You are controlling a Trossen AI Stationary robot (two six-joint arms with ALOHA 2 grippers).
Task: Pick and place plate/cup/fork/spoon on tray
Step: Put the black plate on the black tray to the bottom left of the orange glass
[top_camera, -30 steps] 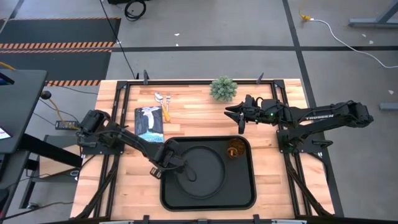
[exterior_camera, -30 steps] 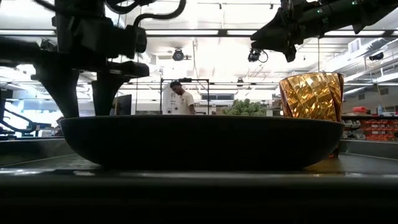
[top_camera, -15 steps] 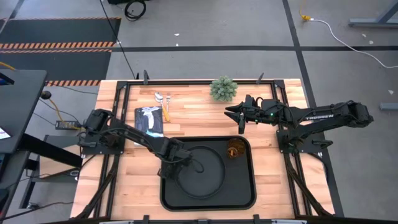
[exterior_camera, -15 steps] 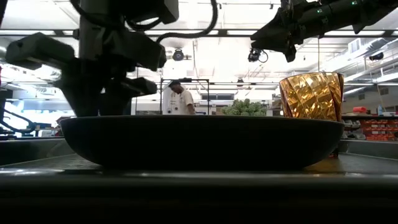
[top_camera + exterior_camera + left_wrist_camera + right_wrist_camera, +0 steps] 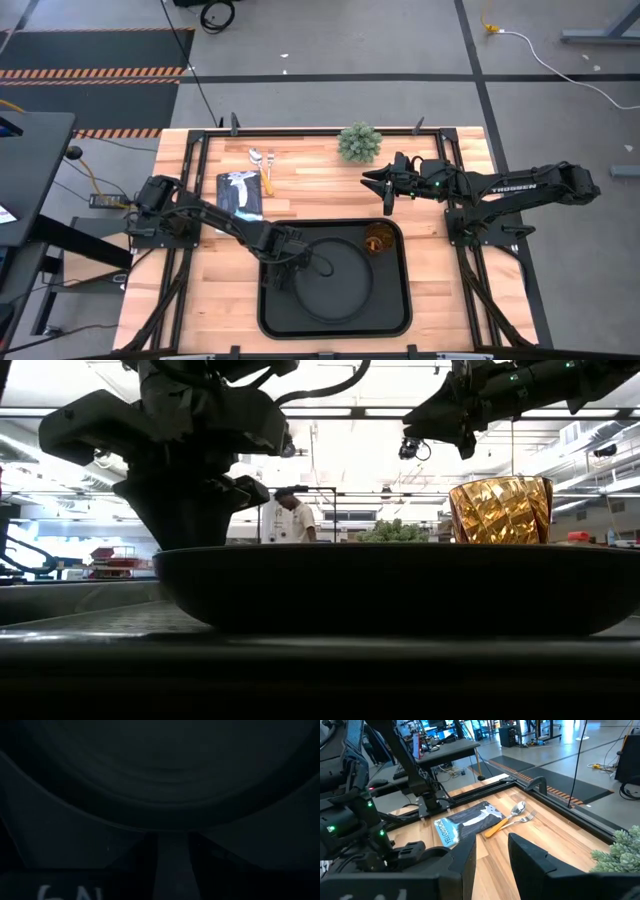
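The round black plate [image 5: 345, 285] lies flat in the black tray [image 5: 400, 320]; it also shows in the low view [image 5: 400, 590] and fills the left wrist view [image 5: 165, 770]. My left gripper [image 5: 284, 252] is at the plate's left rim, fingers apart [image 5: 173, 840]. The amber cup [image 5: 378, 240] stands upright in the tray's far right corner. The spoon [image 5: 256, 157] and fork [image 5: 268, 158] lie side by side on the table at the far left. My right gripper [image 5: 384, 190] hovers open and empty over the table beyond the tray. My left gripper meets the outer side of the plate's left rim [image 5: 172, 822] with both fingertips, which stand side by side along the rim, not across it. The fingers come from the table's left, slanting down. The plate rests flat on the tray.
A small green plant [image 5: 358, 142] stands at the far edge. A blue-and-white booklet [image 5: 240, 195] lies beside the tray's far left corner, below the cutlery. A person [image 5: 295, 520] stands far off in the room. Bare wood lies left and right of the tray.
My left gripper has gone toward the table's right edge and turned about at the plate's left rim. The plate has slid along the tray toward the right and stayed flat. The cup and my right arm have kept still.
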